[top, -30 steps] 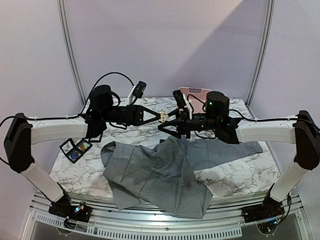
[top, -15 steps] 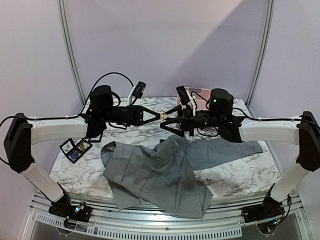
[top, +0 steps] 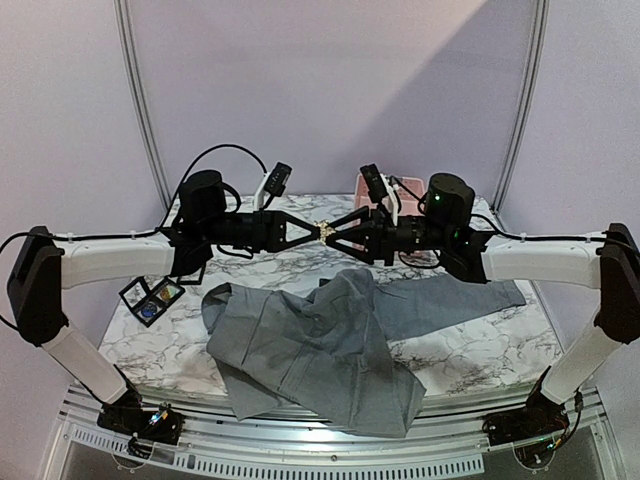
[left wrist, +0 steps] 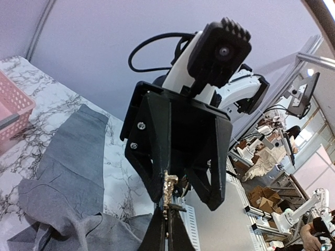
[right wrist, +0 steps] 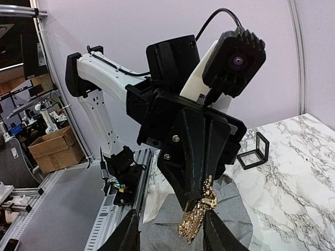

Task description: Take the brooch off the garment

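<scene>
The gold brooch [top: 322,231] hangs in mid-air above the table, clear of the grey garment [top: 320,350], which lies crumpled on the marble. My left gripper [top: 316,232] is shut on the brooch and holds it by one end. My right gripper [top: 336,232] faces it tip to tip, open, with its jaws either side of the brooch. In the left wrist view the brooch [left wrist: 168,189] stands up from my shut fingers [left wrist: 157,232], beside one right finger. In the right wrist view the brooch [right wrist: 196,215] dangles between my spread fingers [right wrist: 128,232].
A pink basket [top: 392,184] stands at the back of the table behind the right arm, also in the left wrist view [left wrist: 13,107]. Black-framed display boxes [top: 150,297] sit at the left edge; one shows in the right wrist view [right wrist: 254,151].
My right gripper has risen and moved slightly right, and its open jaws now straddle the brooch. The left gripper has held still with the brooch.
</scene>
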`<state>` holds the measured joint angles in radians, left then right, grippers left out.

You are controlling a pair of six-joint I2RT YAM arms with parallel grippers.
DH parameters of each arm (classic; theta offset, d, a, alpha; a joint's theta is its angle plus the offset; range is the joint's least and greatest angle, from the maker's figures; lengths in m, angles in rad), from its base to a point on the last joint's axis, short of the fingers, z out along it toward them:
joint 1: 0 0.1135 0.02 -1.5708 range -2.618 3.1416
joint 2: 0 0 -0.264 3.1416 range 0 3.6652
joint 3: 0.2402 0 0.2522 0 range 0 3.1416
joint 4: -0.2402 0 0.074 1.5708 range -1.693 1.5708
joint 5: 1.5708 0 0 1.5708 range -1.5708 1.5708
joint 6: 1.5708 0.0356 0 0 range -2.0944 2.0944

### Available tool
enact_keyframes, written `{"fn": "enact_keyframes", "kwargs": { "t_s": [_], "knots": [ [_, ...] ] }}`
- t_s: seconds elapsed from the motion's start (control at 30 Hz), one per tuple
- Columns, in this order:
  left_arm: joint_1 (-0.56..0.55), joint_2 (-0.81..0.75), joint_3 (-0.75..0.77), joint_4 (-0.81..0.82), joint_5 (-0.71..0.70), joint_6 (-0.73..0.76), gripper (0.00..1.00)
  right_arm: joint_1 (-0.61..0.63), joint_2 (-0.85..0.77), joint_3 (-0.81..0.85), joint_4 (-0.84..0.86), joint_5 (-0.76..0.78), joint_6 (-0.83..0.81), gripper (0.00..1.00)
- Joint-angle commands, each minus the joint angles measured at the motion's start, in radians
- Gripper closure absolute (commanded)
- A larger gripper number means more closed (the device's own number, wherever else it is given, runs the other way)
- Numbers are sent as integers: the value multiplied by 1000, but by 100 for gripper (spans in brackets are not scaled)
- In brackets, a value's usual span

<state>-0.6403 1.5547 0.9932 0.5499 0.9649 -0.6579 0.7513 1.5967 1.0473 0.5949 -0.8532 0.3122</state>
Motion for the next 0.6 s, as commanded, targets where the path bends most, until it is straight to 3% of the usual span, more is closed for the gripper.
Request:
{"fn": "enact_keyframes", "kwargs": {
  "t_s": [0.0,0.57],
  "knots": [
    [10,-20,-13,12,4,12,100,-7,18,9,17,-32,20,62],
    [4,-26,-13,-14,-6,37,100,-8,62,55,-13,-56,35,75]
  ]
}}
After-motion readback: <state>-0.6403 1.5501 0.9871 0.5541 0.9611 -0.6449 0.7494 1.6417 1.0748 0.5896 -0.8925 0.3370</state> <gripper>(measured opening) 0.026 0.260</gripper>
